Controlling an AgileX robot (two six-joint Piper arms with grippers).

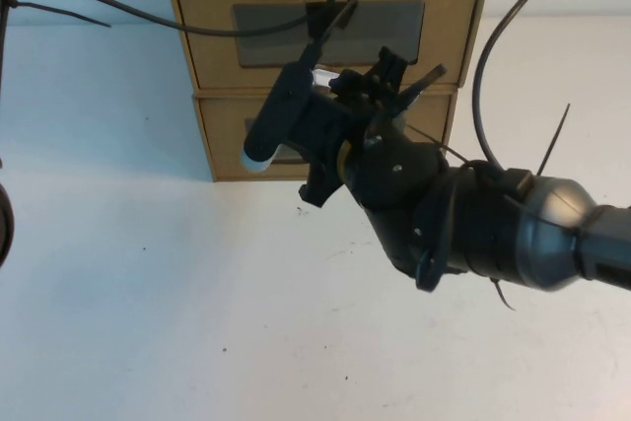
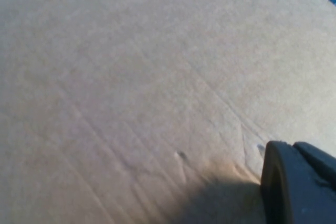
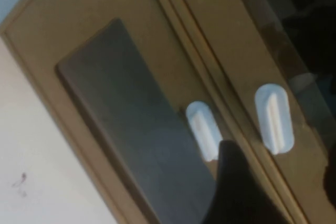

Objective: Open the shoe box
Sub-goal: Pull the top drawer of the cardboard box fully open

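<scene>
facing shoe boxes (image 1: pixel 212 46), right end effector (image 1: pixel 291 160); left end effector (image 2: pixel 299 182) near cardboard (image 2: pixel 131 77).

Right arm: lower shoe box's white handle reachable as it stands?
Likely yes. The right gripper hangs just in front of the stacked shoe boxes, the lower box's white handle close ahead, nothing between. The left gripper sits off against a brown surface.

Stacked shoe boxes (image 1: pixel 212 36): matt tan cardboard with dark, slightly glossy window panels (image 3: pixel 121 114) and smooth white plastic handles (image 3: pixel 203 129). Desk (image 1: pixel 148 322): smooth, matt white. Right arm (image 1: pixel 552 229): glossy grey shell.
</scene>
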